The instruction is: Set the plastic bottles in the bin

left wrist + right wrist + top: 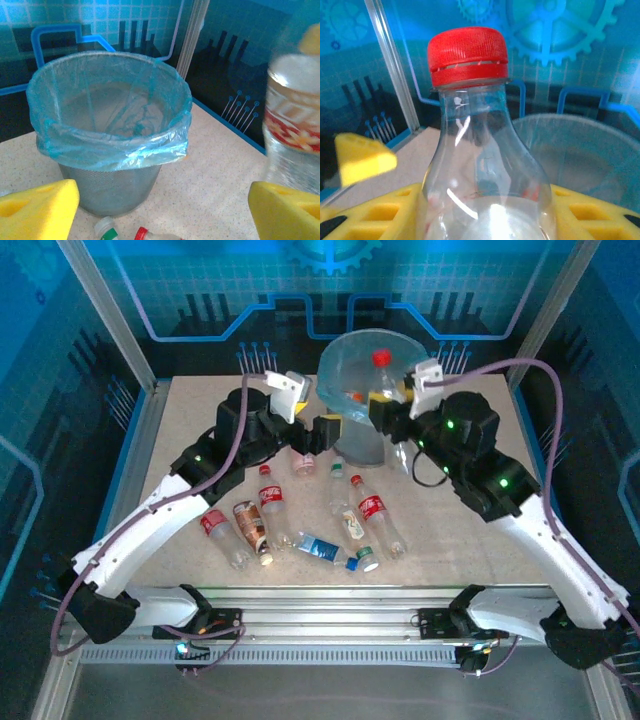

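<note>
My right gripper [485, 222] is shut on a clear plastic bottle [480, 165] with a red cap [467, 54], its yellow pads [600, 215] pressing both sides of the body. In the top view that bottle [381, 375] stands upright over the near rim of the bin [350, 365], a grey mesh bucket lined with a light-blue bag [110, 110]. My left gripper [318, 435] is open and holds nothing, just left of the bin's base, with its fingers [37, 210] spread wide. Several more bottles [372, 508] lie on the table in front of the bin.
Loose bottles include a red-label one [269, 496], a brown-label one [250, 525] and a blue-label one [320, 547]. Two bottle tops [142, 233] lie just under my left gripper. Metal frame posts [105, 310] and blue panels wall in the table [200, 410].
</note>
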Robot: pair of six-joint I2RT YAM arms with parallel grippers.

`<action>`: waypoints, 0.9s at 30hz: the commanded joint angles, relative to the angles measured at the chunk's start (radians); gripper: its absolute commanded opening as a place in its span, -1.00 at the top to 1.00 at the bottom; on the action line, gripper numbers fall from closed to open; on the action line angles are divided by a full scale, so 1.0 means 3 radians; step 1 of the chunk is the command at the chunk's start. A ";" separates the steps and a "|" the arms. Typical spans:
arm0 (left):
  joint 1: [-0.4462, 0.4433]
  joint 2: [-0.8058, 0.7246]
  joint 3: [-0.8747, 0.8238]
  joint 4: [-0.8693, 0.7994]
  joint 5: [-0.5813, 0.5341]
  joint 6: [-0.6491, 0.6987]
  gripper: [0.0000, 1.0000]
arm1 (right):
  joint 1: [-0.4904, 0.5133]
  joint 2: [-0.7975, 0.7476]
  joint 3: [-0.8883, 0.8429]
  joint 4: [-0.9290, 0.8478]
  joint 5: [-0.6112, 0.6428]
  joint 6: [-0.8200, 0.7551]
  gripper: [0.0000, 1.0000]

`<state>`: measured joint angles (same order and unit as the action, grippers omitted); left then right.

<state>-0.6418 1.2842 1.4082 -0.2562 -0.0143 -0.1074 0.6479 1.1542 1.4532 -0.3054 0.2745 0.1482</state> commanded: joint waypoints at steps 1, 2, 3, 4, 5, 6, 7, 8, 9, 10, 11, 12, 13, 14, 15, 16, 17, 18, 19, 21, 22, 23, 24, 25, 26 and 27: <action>0.0056 0.0092 0.0337 -0.0034 -0.0039 -0.0106 -0.77 | 0.0027 0.0293 0.0310 0.0519 0.0086 -0.0272 -0.07; 0.0076 0.0149 0.0426 -0.0095 -0.0034 -0.0131 -0.77 | 0.0020 0.0409 0.0406 0.0585 0.0103 -0.0309 -0.07; 0.0095 0.0192 0.0486 -0.0119 -0.0017 -0.0162 -0.77 | 0.0014 0.0505 0.0503 0.0629 0.0121 -0.0330 -0.07; 0.0116 0.0239 0.0539 -0.0128 0.0006 -0.0211 -0.77 | 0.0003 0.0616 0.0584 0.0687 0.0138 -0.0354 -0.07; 0.0145 0.0287 0.0576 -0.0118 0.0042 -0.0259 -0.78 | -0.0017 0.0726 0.0651 0.0780 0.0158 -0.0386 -0.07; 0.0165 0.0327 0.0611 -0.0113 0.0072 -0.0300 -0.78 | -0.0037 0.0812 0.0699 0.0869 0.0168 -0.0402 -0.06; 0.0190 0.0384 0.0649 -0.0113 0.0117 -0.0345 -0.78 | -0.0078 0.0936 0.0762 0.0968 0.0165 -0.0381 -0.06; 0.0218 0.0437 0.0686 -0.0126 0.0157 -0.0394 -0.78 | -0.0118 0.1038 0.0824 0.1027 0.0151 -0.0344 -0.06; 0.0235 0.0478 0.0707 -0.0135 0.0198 -0.0423 -0.78 | -0.0153 0.1111 0.0883 0.1047 0.0133 -0.0288 -0.06; 0.0258 0.0519 0.0722 -0.0150 0.0247 -0.0454 -0.78 | -0.0194 0.1207 0.0959 0.1048 0.0107 -0.0211 -0.05; 0.0279 0.0550 0.0730 -0.0174 0.0281 -0.0469 -0.78 | -0.0225 0.1284 0.1022 0.1056 0.0086 -0.0154 -0.05; 0.0287 0.0573 0.0731 -0.0197 0.0311 -0.0470 -0.79 | -0.0244 0.1345 0.1068 0.1071 0.0070 -0.0124 -0.05; 0.0301 0.0592 0.0730 -0.0231 0.0353 -0.0458 -0.78 | -0.0264 0.1408 0.1107 0.1084 0.0056 -0.0094 -0.05; 0.0309 0.0612 0.0738 -0.0275 0.0383 -0.0439 -0.78 | -0.0282 0.1466 0.1154 0.1084 0.0027 -0.0074 -0.05; 0.0314 0.0628 0.0741 -0.0323 0.0394 -0.0422 -0.78 | -0.0292 0.1507 0.1189 0.1074 0.0009 -0.0068 -0.05; 0.0317 0.0641 0.0740 -0.0367 0.0409 -0.0402 -0.78 | -0.0301 0.1556 0.1218 0.1068 0.0000 -0.0067 -0.05; 0.0324 0.0648 0.0741 -0.0397 0.0425 -0.0382 -0.78 | -0.0313 0.1595 0.1239 0.1077 0.0000 -0.0075 -0.05; 0.0331 0.0653 0.0741 -0.0414 0.0444 -0.0369 -0.78 | -0.0323 0.1629 0.1246 0.1083 0.0004 -0.0068 -0.05; 0.0339 0.0655 0.0726 -0.0431 0.0464 -0.0346 -0.78 | -0.0338 0.1660 0.1251 0.1089 0.0002 -0.0047 -0.05; 0.0350 0.0658 0.0706 -0.0460 0.0499 -0.0304 -0.75 | -0.0373 0.1703 0.1242 0.1100 -0.0027 0.0022 -0.05; 0.0354 0.0649 0.0682 -0.0470 0.0503 -0.0287 -0.73 | -0.0389 0.1726 0.1233 0.1109 -0.0044 0.0051 -0.05; 0.0363 0.0631 0.0651 -0.0465 0.0499 -0.0273 -0.72 | -0.0404 0.1748 0.1222 0.1127 -0.0048 0.0068 -0.04; 0.0365 0.0618 0.0614 -0.0451 0.0500 -0.0266 -0.72 | -0.0420 0.1772 0.1220 0.1144 -0.0051 0.0073 -0.04; 0.0371 0.0595 0.0567 -0.0417 0.0499 -0.0265 -0.72 | -0.0443 0.1803 0.1220 0.1168 -0.0051 0.0086 -0.04; 0.0380 0.0570 0.0505 -0.0379 0.0497 -0.0270 -0.72 | -0.0472 0.1834 0.1223 0.1195 -0.0056 0.0117 -0.04; 0.0393 0.0556 0.0454 -0.0348 0.0510 -0.0291 -0.72 | -0.0503 0.1863 0.1218 0.1224 -0.0054 0.0168 -0.04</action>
<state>-0.5392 1.4807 1.5841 -0.3656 0.1104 -0.2070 0.5236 1.6890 1.7882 -0.0116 0.2615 0.1570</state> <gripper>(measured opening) 0.859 0.524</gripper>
